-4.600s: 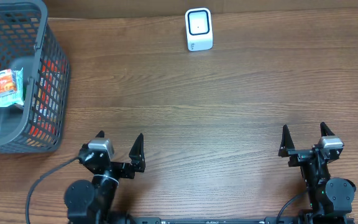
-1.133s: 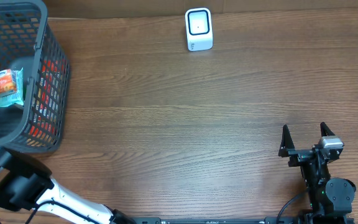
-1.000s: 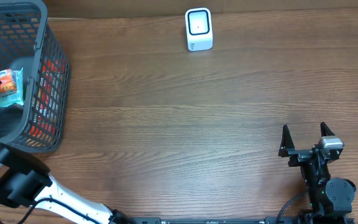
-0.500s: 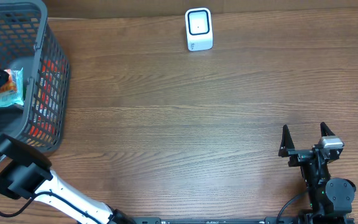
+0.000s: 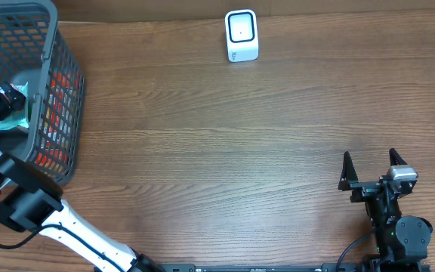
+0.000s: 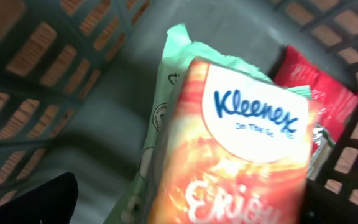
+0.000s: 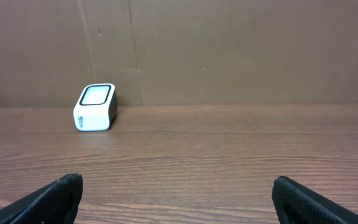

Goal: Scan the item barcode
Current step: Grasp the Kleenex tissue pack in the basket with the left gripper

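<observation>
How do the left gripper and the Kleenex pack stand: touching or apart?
Cannot tell. In the left wrist view the Kleenex pack lies close before the open left gripper, but no contact or gap shows plainly; overhead, the gripper overlaps it.

1. The brown wood-grain table top (image 5: pixel 240 136) looks smooth, with a low sheen.
2. The dark grey lattice basket (image 5: pixel 65 128) is matt moulded plastic.
3. The orange Kleenex tissue pack (image 6: pixel 241 155) is glossy plastic film; the pale green pack (image 6: pixel 166 87) looks duller.
4. The white box scanner (image 5: pixel 242 35) is smooth plastic, its window glossy.
</observation>
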Robot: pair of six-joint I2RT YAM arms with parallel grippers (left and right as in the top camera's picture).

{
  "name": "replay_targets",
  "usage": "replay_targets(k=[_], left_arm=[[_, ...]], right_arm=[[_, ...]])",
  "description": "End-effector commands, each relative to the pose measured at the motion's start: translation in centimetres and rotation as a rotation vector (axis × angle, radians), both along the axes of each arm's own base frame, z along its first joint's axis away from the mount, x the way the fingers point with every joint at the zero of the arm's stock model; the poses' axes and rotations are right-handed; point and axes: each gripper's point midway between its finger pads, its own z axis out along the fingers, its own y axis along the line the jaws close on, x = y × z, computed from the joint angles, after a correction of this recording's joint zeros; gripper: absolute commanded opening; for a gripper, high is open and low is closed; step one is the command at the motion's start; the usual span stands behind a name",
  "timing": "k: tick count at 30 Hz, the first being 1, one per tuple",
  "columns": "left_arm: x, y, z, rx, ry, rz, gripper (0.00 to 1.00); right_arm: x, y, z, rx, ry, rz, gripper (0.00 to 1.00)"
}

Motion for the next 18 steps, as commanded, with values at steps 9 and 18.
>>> replay_targets(k=[9,18], left_arm=[[0.7,-0.4,-0.4,0.028,0.014,-0.048,1.0],[0.7,-0.8,-2.4,0.073,0.085,-0.063,1.0]], right_arm=[[0.0,0.0,-0.3,-0.001,0.0,0.002,1.0],[0.0,0.0,-0.3,-0.001,0.0,0.002,1.0]])
